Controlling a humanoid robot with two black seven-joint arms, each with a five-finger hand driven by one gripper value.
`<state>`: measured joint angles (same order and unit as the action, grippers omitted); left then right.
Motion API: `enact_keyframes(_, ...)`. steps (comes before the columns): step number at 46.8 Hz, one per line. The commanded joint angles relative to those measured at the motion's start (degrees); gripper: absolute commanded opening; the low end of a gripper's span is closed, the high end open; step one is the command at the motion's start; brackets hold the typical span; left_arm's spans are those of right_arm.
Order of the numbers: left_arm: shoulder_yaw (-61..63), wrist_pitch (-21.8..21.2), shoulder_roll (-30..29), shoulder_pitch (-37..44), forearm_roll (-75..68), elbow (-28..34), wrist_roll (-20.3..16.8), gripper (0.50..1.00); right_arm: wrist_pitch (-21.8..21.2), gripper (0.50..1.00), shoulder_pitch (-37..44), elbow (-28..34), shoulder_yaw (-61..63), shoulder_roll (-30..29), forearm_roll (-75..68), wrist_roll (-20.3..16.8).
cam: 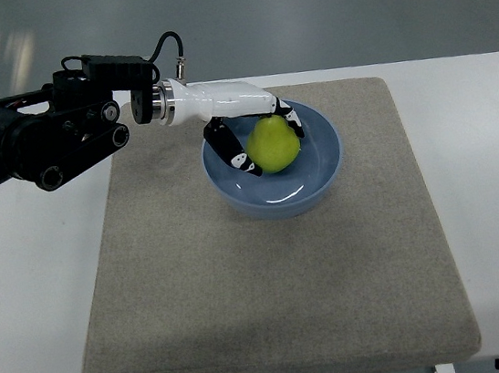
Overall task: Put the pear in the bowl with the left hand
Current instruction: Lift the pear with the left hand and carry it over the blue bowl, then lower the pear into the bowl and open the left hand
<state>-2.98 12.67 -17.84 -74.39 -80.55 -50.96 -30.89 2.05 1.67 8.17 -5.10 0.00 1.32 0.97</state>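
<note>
Reaching in over the back-left rim, the left hand (257, 139) has its fingers (231, 152) curled around the pear (273, 144), one dark finger running down the fruit's left flank and another hooked over its upper right; that's a wrap-around grasp, pressed on the fruit, nothing spread yet. And the pear itself, yellow-green, sits inside the blue bowl (321, 172), up toward the back-left of the hollow; whether it rests on the bottom or hangs just clear of it, the steep view won't say. Out from there, the white forearm runs back to a black wrist and arm coming in from the left edge; the bowl stands on a grey-beige mat (272, 285), and the mat lies on a white surface (498, 190); no right hand anywhere in shot.

By my reading, the carry is done and what's left is the let-go and the pull-out; that's where it could still slip. If the pear hangs above the bottom when the fingers part, it could drop, roll and settle hard against the wall; a pear is lopsided and won't sit where you leave it. If the fingers open unevenly, the one hooked over the top could drag the fruit back up toward the rim; and a low exit could catch the back-left rim, tipping or sliding the bowl across the mat.
</note>
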Motion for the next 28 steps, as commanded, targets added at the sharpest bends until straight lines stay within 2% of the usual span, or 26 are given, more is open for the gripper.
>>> enact_keyframes(1,0.0,0.0,0.0,0.4,0.0,0.0,-0.1,0.765,0.0,0.926,0.0,0.0,0.0,0.0,0.0,0.0)
enact_keyframes(12,-0.1,0.0,0.0,1.1,0.1,0.0,-0.1,0.814,0.1,0.924,0.0,0.0,0.0,0.0,0.0,0.0)
enact_keyframes(15,-0.1,0.0,0.0,1.1,0.1,0.0,-0.1,0.883,0.1,0.926,0.0,0.0,0.0,0.0,0.0,0.0)
enact_keyframes(20,-0.1,0.0,0.0,1.2,0.2,0.0,-0.1,0.896,0.0,0.924,0.0,0.0,0.0,0.0,0.0,0.0)
enact_keyframes(23,-0.2,0.0,0.1,1.2,0.7,0.0,-0.1,0.985,0.0,0.926,0.0,0.0,0.0,0.0,0.0,0.0)
enact_keyframes(28,-0.1,0.0,0.4,1.4,0.7,0.1,-0.1,0.994,0.1,0.926,0.0,0.0,0.0,0.0,0.0,0.0)
